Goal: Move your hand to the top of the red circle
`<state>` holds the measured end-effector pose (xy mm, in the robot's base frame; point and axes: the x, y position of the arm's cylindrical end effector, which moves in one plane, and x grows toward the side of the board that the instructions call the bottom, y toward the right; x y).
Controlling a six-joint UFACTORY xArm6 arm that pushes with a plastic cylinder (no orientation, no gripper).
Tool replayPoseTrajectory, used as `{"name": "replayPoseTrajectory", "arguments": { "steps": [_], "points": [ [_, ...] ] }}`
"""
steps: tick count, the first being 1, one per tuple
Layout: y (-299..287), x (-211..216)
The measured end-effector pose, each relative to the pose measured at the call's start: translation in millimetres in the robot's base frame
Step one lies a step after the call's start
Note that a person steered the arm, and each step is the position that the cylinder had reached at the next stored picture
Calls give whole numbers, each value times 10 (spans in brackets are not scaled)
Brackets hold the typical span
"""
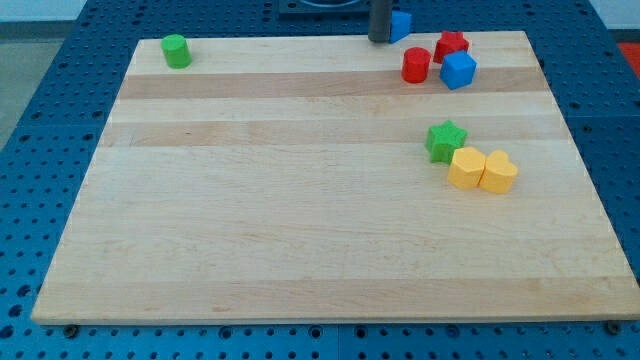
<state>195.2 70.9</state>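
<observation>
The red circle is a short red cylinder near the view's top right of the wooden board. My tip is at the board's top edge, a little up and to the left of the red circle, not touching it. A blue block sits right beside the tip on its right. A red star-like block and a blue cube lie just right of the red circle.
A green cylinder stands at the top left. A green star and two yellow blocks cluster at the right middle. Blue pegboard surrounds the board.
</observation>
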Motion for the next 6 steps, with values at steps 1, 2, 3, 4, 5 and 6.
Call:
{"name": "replayPoseTrajectory", "arguments": {
  "steps": [1,2,3,4,5,6],
  "points": [
    [0,75],
    [10,134],
    [54,149],
    [130,149],
    [217,179],
    [323,230]
  ]
}}
